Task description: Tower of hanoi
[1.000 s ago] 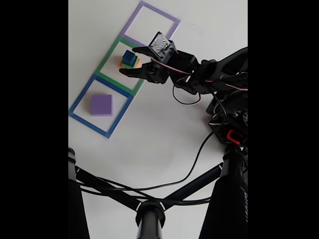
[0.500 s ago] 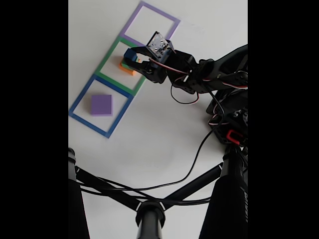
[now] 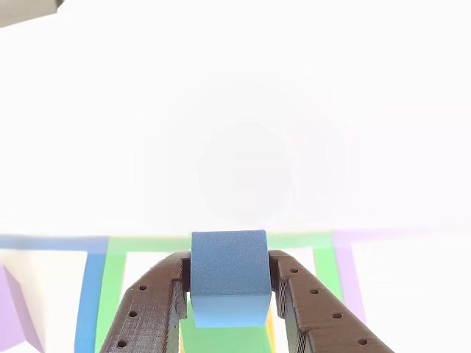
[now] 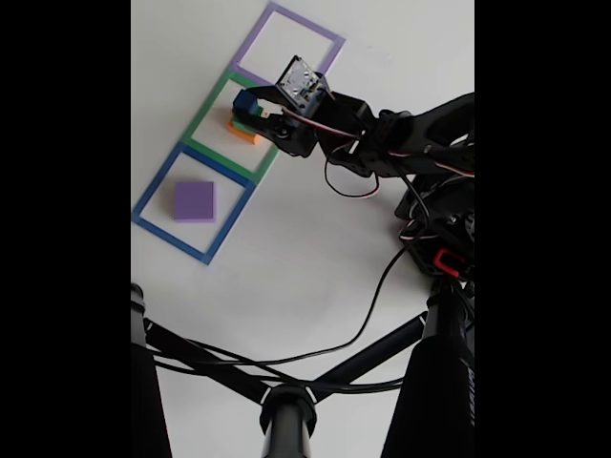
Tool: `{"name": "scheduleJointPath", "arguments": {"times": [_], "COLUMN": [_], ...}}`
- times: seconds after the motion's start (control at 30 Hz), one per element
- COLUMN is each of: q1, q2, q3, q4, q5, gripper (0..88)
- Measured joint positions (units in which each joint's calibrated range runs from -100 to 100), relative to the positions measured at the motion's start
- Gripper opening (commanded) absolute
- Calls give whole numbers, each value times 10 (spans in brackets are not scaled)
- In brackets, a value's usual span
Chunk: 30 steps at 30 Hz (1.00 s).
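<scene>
The small blue cube (image 3: 229, 278) sits between the two brown fingers (image 3: 151, 309) of the gripper (image 4: 254, 113). The fingers press on both its sides, so the gripper is squeezed tight on the cube. I think it holds the cube this way because the smallest block has to move first in this game.

In the fixed view the blue cube (image 4: 245, 101) is over the green block, inside the green square outline (image 4: 205, 113). I cannot tell if the two blocks touch or if the cube is lifted a little.

The purple slab (image 4: 195, 201) lies flat by itself in the blue square outline (image 4: 153, 196), at about 7 o'clock from the cube. The purple square outline (image 4: 256, 36) is at about 1 o'clock from the cube and has nothing in it. It looks like a free spot for a block.

All of this is on a white table (image 4: 305, 258). A black cable (image 4: 372, 305) runs across it, and black stand bars (image 4: 220, 367) cross at the bottom of the fixed view.
</scene>
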State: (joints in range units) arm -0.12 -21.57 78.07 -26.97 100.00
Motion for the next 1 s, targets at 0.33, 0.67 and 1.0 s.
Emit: {"name": "scheduleJointPath", "arguments": {"times": [0.33,0.67,1.0], "q1": [0,-43,-99], "q2": [-181,-176,-143], "q3": [-205,-632,-884], "q4": [455,993,1226], "q5": [0,0,0], "gripper": [8,8,8]}}
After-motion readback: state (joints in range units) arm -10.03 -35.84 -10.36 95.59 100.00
